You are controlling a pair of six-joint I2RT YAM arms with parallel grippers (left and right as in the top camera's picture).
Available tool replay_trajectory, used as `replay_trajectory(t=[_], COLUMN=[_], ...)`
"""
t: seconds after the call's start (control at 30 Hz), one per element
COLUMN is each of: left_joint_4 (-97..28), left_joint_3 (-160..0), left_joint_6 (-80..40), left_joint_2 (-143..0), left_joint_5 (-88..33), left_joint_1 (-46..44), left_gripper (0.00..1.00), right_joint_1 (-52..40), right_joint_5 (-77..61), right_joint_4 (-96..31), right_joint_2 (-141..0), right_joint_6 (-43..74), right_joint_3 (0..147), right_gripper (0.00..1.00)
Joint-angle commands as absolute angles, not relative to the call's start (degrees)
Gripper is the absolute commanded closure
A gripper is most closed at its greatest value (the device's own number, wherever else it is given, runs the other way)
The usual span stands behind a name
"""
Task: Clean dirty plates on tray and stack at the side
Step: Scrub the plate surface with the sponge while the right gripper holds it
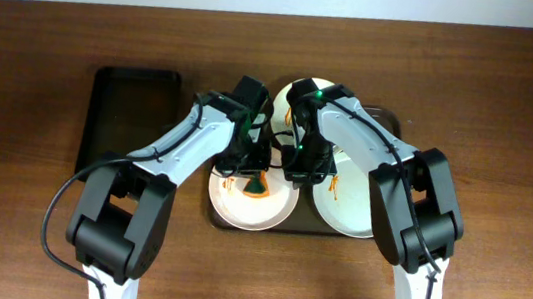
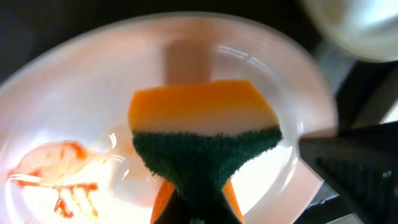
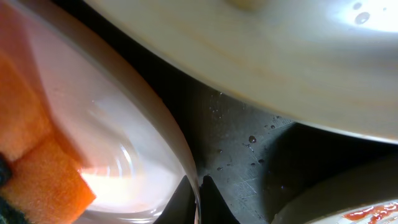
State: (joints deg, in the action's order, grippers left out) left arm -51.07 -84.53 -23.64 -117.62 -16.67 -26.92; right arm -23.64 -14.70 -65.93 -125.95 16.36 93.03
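Three white plates lie on the dark brown tray (image 1: pixel 391 118): one at the back (image 1: pixel 285 99), one at the right (image 1: pixel 350 211) with an orange smear, one at the front left (image 1: pixel 240 207). My left gripper (image 1: pixel 250 166) is shut on a green-and-orange sponge (image 2: pixel 202 124) and holds it on the front-left plate (image 2: pixel 74 93), beside an orange-red smear (image 2: pixel 56 180). My right gripper (image 3: pixel 199 194) is shut on that plate's right rim (image 3: pixel 177 140), one finger inside and one outside. The sponge's orange edge (image 3: pixel 37 168) shows in the right wrist view.
A smaller black tray (image 1: pixel 129 119) lies to the left of the brown tray, with nothing on it. The back plate (image 3: pixel 280 56) and the right plate's edge (image 3: pixel 348 208) lie close to my right gripper, with wet tray floor (image 3: pixel 249 143) between them. Bare wooden table surrounds both trays.
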Motion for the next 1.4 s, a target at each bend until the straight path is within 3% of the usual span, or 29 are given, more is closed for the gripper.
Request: replay_trajectory(t=[0.0,0.13,0.33,0.6,0.77,0.9,1.1,1.2,1.37], left_joint_4=[-51.5,-47.2,-49.0,-54.7,-56.6,-54.7,-52.5,-50.7,-52.4], left_joint_3=[-81.9,-76.0,-72.8,-84.0,-90.4,-90.0,-83.4,-79.0,-77.5], left_joint_6=[-23.6,-23.5,-23.5,-20.7,-20.8,-20.8,-22.7,-22.7,-22.6], left_joint_2=[-116.6,-116.7,-116.6,-116.6,-116.5,-116.6,-116.8,-116.8,-116.5], left_joint_5=[-10.8,-8.4,11.6,19.0,14.9,-4.2,-7.8,-7.0,11.1], left_joint_1=[-26.9,-26.9,-26.8,-26.8,-26.8,-26.8,-26.9,-26.9,-26.7], left_gripper=[1.00,1.00,1.00,1.00,1.00,1.00,1.00,1.00,1.00], right_joint_1=[-23.2,-23.2,-23.2,-23.2,-23.2,-23.2,-23.2,-23.2,-23.2], right_joint_5=[-12.9,-12.9,-12.9,-12.9,-12.9,-12.9,-12.9,-12.9,-12.9], right_joint_4=[-66.0,-65.9,-66.0,-66.2,-66.2,-66.2,-66.0,-66.0,-66.2], right_joint_2=[-126.1,-126.1,-126.1,-126.1,-126.1,-126.1,-126.1,-126.1,-126.1], right_joint_6=[17.0,17.0,17.0,17.0,17.0,17.0,17.0,17.0,17.0], right_joint_3=[92.2,92.2,92.2,92.2,92.2,92.2,92.2,92.2,92.2], right_gripper=[0.95,0.95,0.95,0.95,0.95,0.95,0.95,0.95,0.95])
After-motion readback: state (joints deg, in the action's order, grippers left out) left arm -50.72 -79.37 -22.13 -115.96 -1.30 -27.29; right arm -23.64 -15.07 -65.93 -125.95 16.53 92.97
